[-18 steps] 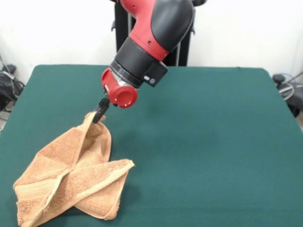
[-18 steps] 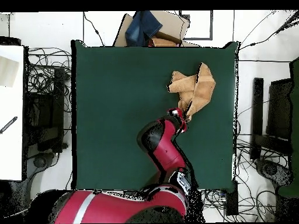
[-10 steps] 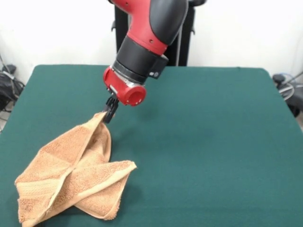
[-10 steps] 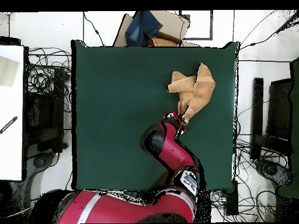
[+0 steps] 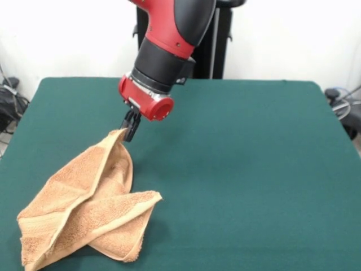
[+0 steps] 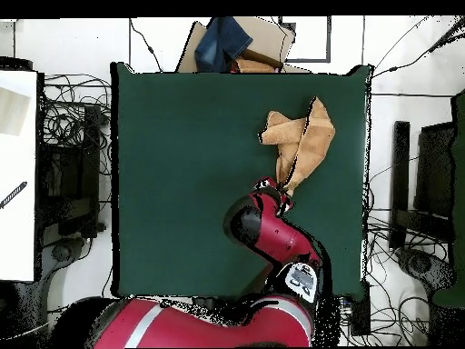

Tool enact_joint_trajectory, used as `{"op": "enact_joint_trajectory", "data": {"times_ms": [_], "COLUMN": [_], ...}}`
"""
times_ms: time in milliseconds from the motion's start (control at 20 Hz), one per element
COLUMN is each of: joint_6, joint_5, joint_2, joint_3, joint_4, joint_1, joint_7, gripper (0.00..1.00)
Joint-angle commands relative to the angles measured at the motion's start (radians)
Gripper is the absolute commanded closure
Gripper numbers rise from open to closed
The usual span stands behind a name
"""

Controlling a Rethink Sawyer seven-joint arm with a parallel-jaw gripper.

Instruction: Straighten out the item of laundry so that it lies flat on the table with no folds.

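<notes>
Gripper [image 5: 129,129]: clamped on a raised towel corner.
Towel [image 5: 90,209]: folded, lying on the table [image 5: 254,169].
Overhead: towel [image 6: 300,145] is shown near the table [image 6: 182,164] edge.

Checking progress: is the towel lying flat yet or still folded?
Still folded. The towel lies in crossed, overlapping layers, one corner lifted by the gripper above the table.

The front camera sits low across the table [image 5: 254,169], facing the pedestal. The overhead one looks straight down, seemingly from farther off; both share the green top.
</notes>
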Motion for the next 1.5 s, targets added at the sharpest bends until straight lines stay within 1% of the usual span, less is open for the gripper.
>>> {"op": "enact_joint_trajectory", "data": {"times_ms": [50,150,200,350,850,1200,1500], "joint_6": [-0.038,0.002,-0.016,-0.024,-0.072,-0.036,-0.039], "joint_5": [-0.136,-0.114,-0.116,-0.068,-0.029,0.042,0.119], "joint_2": [-0.044,-0.061,-0.068,-0.070,-0.061,-0.064,-0.058], "joint_3": [0.042,0.057,0.071,0.048,0.040,0.019,0.017], "joint_4": [0.077,0.108,0.127,0.153,0.168,0.176,0.192], "joint_1": [-0.031,-0.049,-0.061,-0.041,-0.017,0.025,0.069], "joint_7": [0.100,0.142,0.172,0.224,0.245,0.256,0.280], "gripper": [1.00,1.00,1.00,1.00,1.00,1.00,1.00]}}
